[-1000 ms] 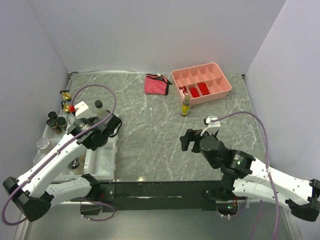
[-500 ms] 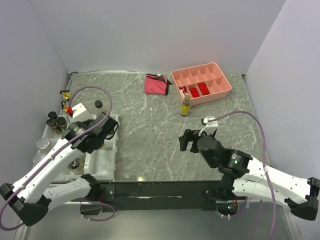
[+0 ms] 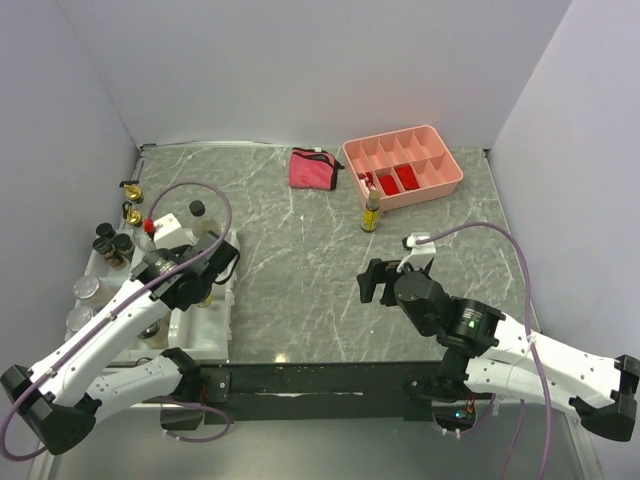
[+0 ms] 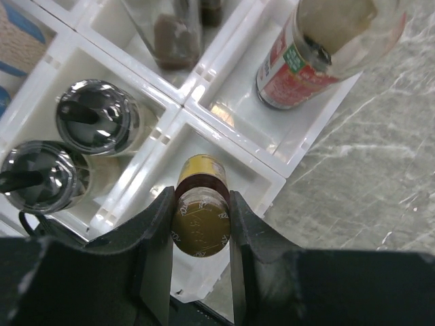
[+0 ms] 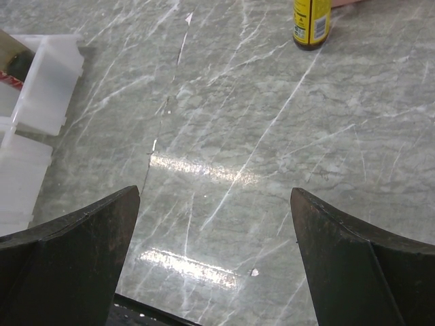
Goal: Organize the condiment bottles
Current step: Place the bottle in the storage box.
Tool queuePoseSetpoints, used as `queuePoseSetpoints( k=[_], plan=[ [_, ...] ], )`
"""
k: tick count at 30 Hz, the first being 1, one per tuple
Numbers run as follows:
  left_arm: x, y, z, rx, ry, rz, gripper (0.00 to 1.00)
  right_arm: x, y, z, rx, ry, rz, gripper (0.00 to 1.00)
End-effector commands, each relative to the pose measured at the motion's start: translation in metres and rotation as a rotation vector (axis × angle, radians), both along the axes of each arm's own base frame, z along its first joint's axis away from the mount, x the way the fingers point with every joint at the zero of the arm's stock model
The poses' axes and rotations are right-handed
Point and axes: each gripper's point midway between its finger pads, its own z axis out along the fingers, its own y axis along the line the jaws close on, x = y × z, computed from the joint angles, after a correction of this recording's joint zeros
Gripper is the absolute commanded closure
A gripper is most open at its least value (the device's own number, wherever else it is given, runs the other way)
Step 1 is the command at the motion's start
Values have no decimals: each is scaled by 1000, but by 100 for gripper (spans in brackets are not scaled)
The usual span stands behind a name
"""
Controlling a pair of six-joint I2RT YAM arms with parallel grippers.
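My left gripper (image 4: 201,227) is shut on a small gold-capped bottle (image 4: 200,224) with a yellow label. It holds the bottle upright over a near compartment of the white organizer (image 4: 289,157). From above, this gripper (image 3: 196,282) is over the organizer (image 3: 205,340) at the table's left. Other compartments hold two black-lidded jars (image 4: 98,121), a red-labelled bottle (image 4: 293,71) and a tall clear bottle with dark liquid (image 4: 174,32). My right gripper (image 5: 213,198) stands open over bare table, also seen from above (image 3: 378,281). A small yellow bottle (image 3: 371,213) stands ahead of it (image 5: 311,22).
A pink compartment tray (image 3: 445,186) with red items sits at the back right, and a pink pouch (image 3: 312,168) lies at the back centre. Two gold-topped bottles (image 3: 132,206) stand by the left wall behind the organizer.
My left gripper has carried the gold-capped bottle back toward the near side, over the organizer's near-right compartments. The right arm shifted slightly left.
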Motion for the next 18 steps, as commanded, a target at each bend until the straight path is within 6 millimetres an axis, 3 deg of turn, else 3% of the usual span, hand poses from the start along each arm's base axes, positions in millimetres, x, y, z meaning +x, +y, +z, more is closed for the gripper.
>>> queuePoseSetpoints(
  k=[1, 5, 8, 13, 18],
  plan=[
    [20, -14, 0, -47, -78, -17, 99, 3, 0, 12, 55, -31, -19, 0],
    [35, -25, -3, -93, -163, -37, 96, 2, -1, 11, 54, -32, -17, 0],
    [34, -25, -11, -103, -175, -43, 92, 2, -5, 10, 46, -32, -27, 0],
    [28, -6, -25, -30, -148, 44, 88, 1, -9, 13, 49, -39, -31, 0],
    [30, -7, -35, 3, -108, 42, 68, 0, -6, 16, 74, -46, -15, 0]
  ],
)
